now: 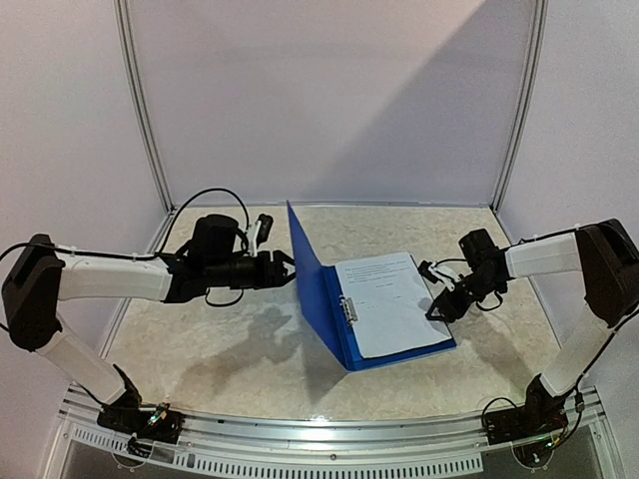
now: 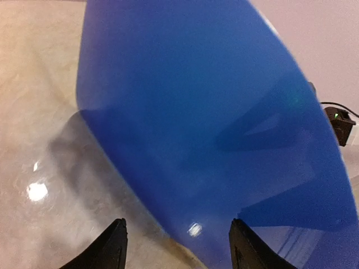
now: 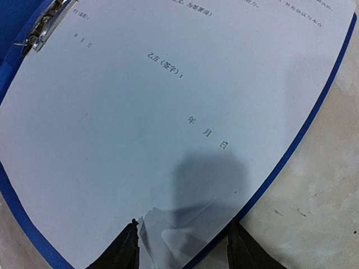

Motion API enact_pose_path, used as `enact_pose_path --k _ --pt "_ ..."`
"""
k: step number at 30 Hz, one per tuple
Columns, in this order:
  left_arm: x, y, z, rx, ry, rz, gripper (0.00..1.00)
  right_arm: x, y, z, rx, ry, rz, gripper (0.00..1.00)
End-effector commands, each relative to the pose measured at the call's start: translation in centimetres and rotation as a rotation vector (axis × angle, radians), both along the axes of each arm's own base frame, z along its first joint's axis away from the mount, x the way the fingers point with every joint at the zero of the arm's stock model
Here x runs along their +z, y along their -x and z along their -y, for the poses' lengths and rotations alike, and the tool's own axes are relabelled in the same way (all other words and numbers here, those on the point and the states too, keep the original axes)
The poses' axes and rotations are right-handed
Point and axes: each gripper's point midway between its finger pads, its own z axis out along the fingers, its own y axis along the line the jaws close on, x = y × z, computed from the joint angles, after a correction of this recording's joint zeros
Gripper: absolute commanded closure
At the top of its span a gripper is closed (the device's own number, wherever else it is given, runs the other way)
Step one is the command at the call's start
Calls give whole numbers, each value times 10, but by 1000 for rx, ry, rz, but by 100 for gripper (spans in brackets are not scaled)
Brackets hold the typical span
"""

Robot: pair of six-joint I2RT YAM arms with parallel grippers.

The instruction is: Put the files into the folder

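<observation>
The blue folder lies open in the middle of the table, its cover standing nearly upright on the left. The white files lie on its flat back panel, beside the metal clip. My left gripper is open, its tips at the cover's outer face, which fills the left wrist view. My right gripper is open and empty at the right edge of the sheets. In the right wrist view the files have a creased corner between my fingertips, with the clip at the top left.
Bare marbled tabletop surrounds the folder. White walls with metal corner posts close in the back and sides. A metal rail runs along the near edge between the arm bases.
</observation>
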Motion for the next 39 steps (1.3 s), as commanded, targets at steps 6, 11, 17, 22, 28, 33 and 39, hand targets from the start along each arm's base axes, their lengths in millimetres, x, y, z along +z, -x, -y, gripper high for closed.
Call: enact_pose_path --k 6,11,17,22,28,33,39 --pt "-15 -20 84 -124 5 -13 40 12 71 -43 111 -286 -383 46" --pt "-39 -25 126 -168 -7 -42 41 39 47 -31 28 -350 -305 39" --pt "-78 -24 158 -196 -37 -101 42 47 1 38 -218 -196 -99 35" --pt "-107 -22 169 -203 -73 -138 43 70 -8 53 -271 -235 -10 35" --pt "-133 -19 171 -210 -111 -172 44 108 24 2 -68 -551 -6 42" --pt "-134 -20 177 -218 -107 -179 44 110 45 -42 72 -593 -43 51" --pt "-110 -23 181 -218 -92 -143 44 76 63 -77 171 -515 -158 57"
